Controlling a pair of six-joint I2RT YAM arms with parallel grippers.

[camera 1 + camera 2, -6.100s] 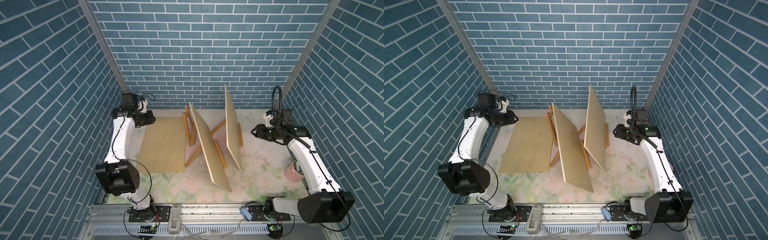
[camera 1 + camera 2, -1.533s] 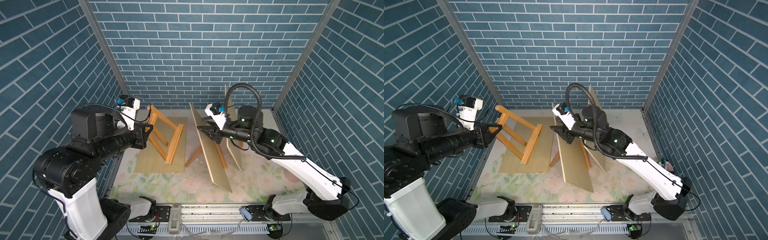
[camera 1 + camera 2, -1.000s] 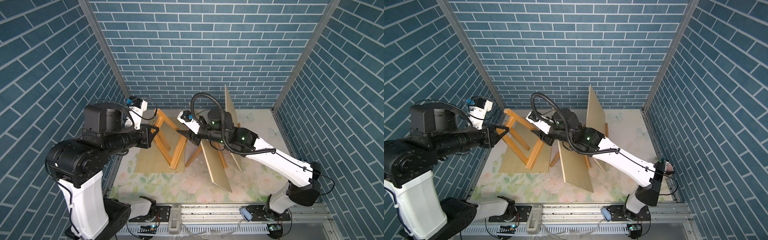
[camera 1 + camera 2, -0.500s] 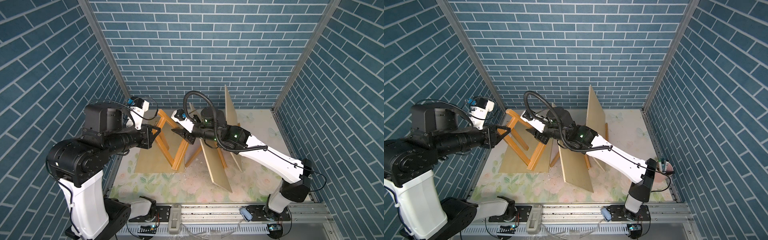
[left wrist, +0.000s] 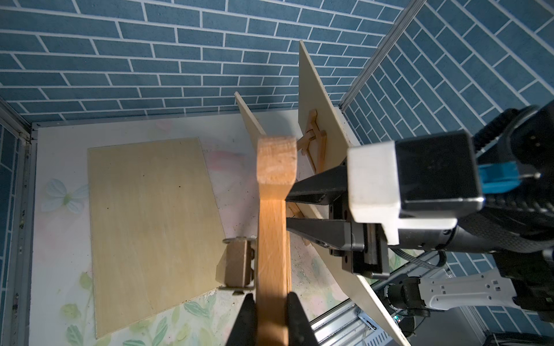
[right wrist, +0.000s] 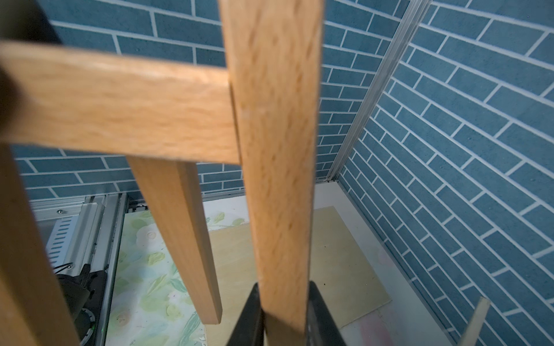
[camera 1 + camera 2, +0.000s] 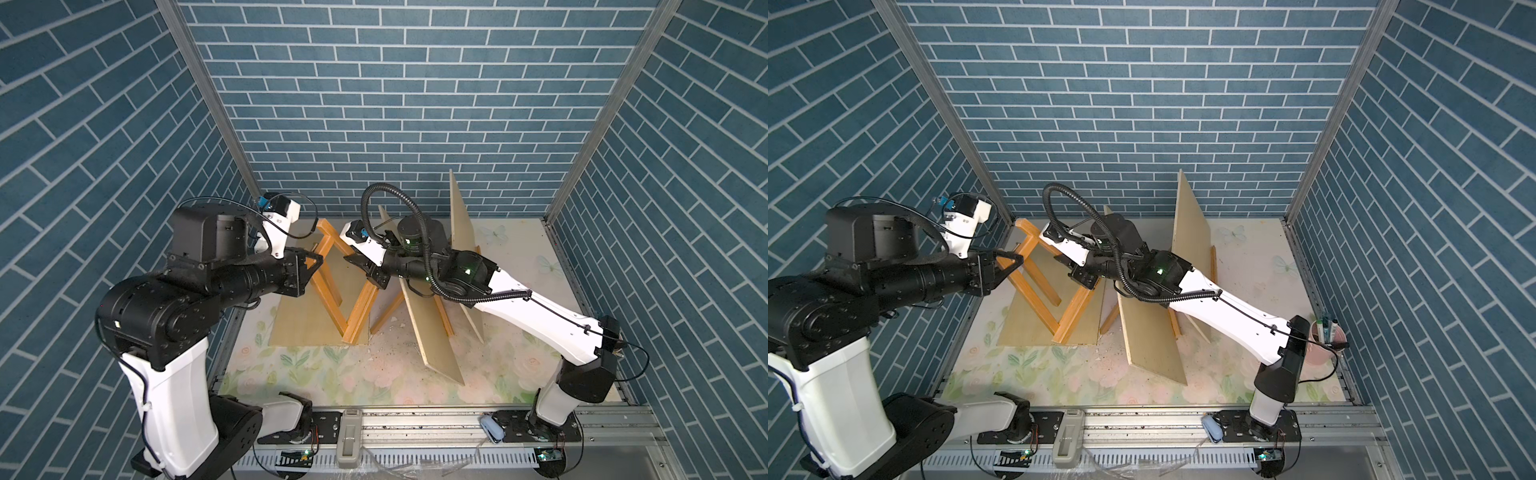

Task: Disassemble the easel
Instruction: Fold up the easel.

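Over the left half of the table (image 7: 332,374), the easel (image 7: 361,313) (image 7: 1075,313) is held tilted between the two arms, above a board (image 7: 299,320) (image 7: 1025,324) that lies flat. Its high corner points to the back edge. Its low end is down by the board's front edge, and I cannot tell whether it touches there.

The left gripper (image 7: 313,262) (image 7: 1013,259) comes in from the left edge. In the left wrist view its jaws are narrow and clamped on one bar of the easel (image 5: 271,254), with a finger (image 5: 248,317) pressed to each side.

The right gripper (image 7: 374,278) (image 7: 1086,280) reaches across from the right side to the other leg. In the right wrist view its fingers (image 6: 251,314) sit tight against both sides of that leg (image 6: 278,179), jaws narrow.

Near the table's middle, just right of the right gripper, two more boards (image 7: 432,332) (image 7: 461,220) stand on edge, leaning on a second wooden frame (image 5: 314,143).
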